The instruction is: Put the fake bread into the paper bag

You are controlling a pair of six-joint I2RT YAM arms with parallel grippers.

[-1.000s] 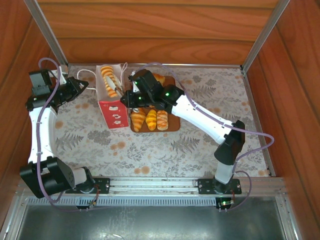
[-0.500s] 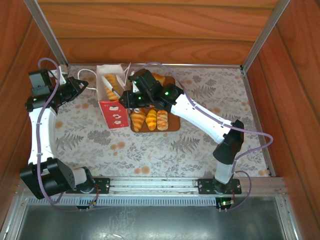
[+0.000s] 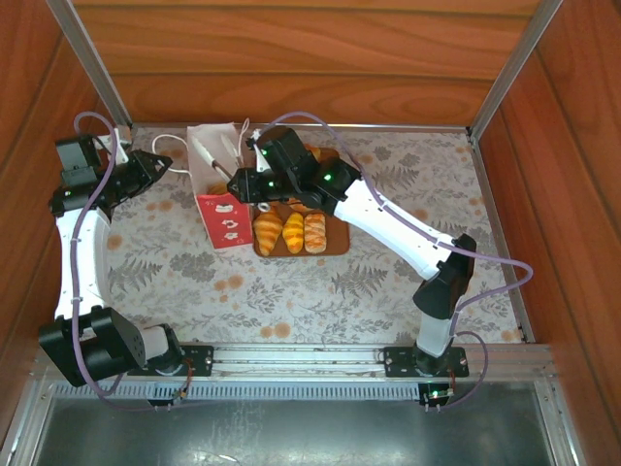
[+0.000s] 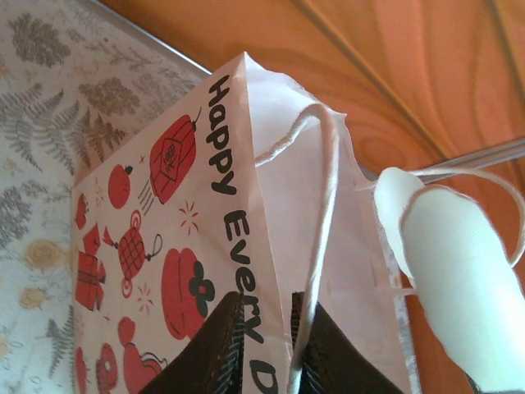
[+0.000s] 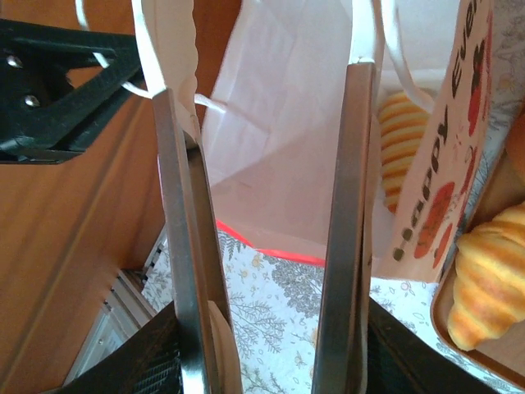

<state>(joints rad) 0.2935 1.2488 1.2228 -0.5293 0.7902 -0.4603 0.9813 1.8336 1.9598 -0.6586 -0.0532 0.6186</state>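
The paper bag (image 3: 225, 216) stands upright at the back left, its white mouth open. My left gripper (image 3: 158, 167) is on the bag's white cord handle (image 4: 324, 189). My right gripper (image 3: 248, 182) is shut on thin metal tongs (image 5: 346, 205). The tongs reach into the bag's mouth, spread apart, with nothing between them. A striped roll (image 5: 400, 146) lies inside the bag. Two croissants (image 3: 269, 231) (image 3: 293, 231) and a striped roll (image 3: 315, 231) lie on the board. Another croissant (image 5: 486, 279) shows at the board's edge.
The flat brown board (image 3: 336, 244) lies just right of the bag, under my right arm. One more pastry (image 3: 310, 150) peeks out behind the right wrist. A white tong tip (image 4: 459, 279) hangs over the bag. Wooden walls (image 3: 291, 58) close the back and sides.
The striped roll held in the tongs above the bag's mouth has dropped down into the bag. The tongs now stand spread and bare. The left gripper has kept its hold.
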